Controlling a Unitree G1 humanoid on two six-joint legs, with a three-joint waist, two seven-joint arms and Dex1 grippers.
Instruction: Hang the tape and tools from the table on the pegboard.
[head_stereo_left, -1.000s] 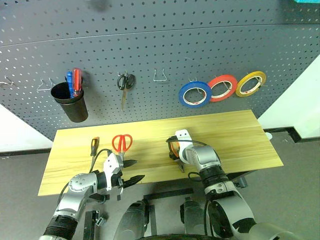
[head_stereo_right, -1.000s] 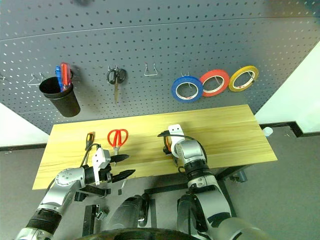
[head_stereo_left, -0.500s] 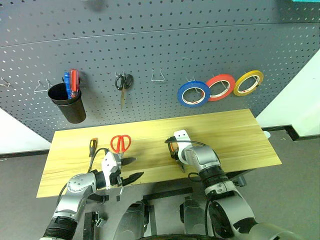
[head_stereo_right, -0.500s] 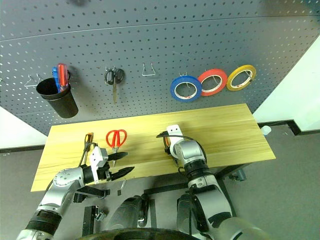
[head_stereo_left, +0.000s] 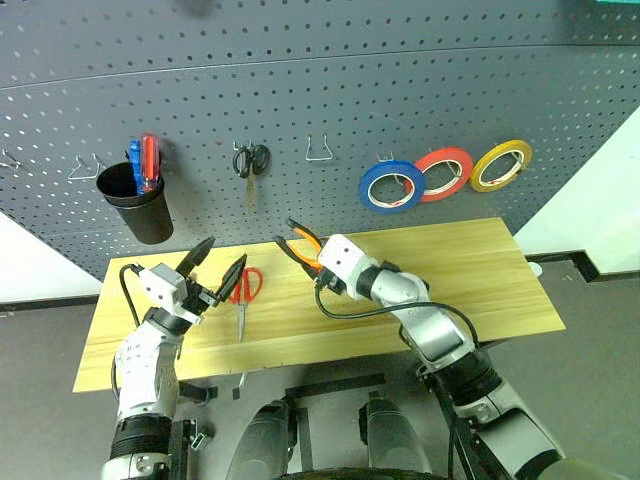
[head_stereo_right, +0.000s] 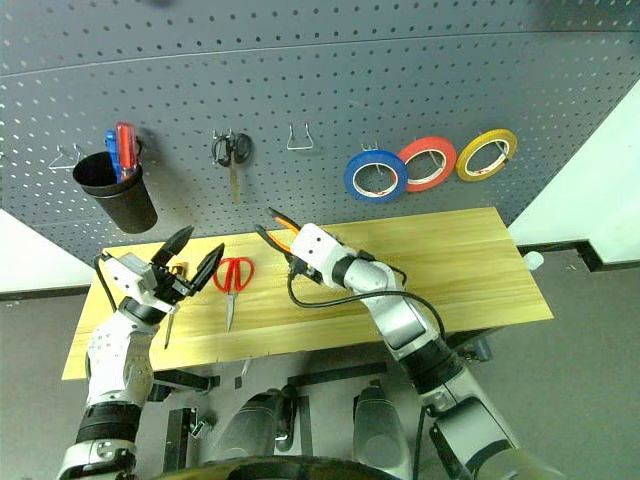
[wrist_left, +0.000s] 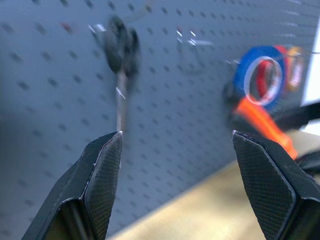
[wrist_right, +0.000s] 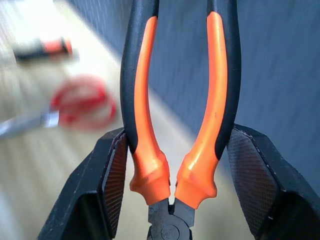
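My right gripper (head_stereo_left: 315, 262) is shut on the pliers (head_stereo_left: 298, 244) just above their joint and holds them over the table (head_stereo_left: 470, 270). Their orange-and-black handles (wrist_right: 145, 100) point up toward the pegboard (head_stereo_left: 400, 90). My left gripper (head_stereo_left: 217, 264) is raised and open with nothing in it, facing the board below the hanging black scissors (wrist_left: 120, 45). The red-handled scissors (head_stereo_left: 243, 290) lie on the table beside it. The screwdriver (head_stereo_right: 170, 318) lies on the table, partly hidden behind the left gripper. The blue tape (head_stereo_left: 390, 187) hangs on a board hook.
A red tape ring (head_stereo_left: 443, 175) and a yellow one (head_stereo_left: 502, 165) hang right of the blue tape. An empty wire hook (head_stereo_left: 320, 150) sits above the pliers, between the black scissors (head_stereo_left: 250, 160) and the tapes. A black cup (head_stereo_left: 140, 208) with tools hangs at the left.
The right gripper has lifted the pliers off the table and swung their handles up toward the board. The left gripper has risen from the table's front edge and tilted up.
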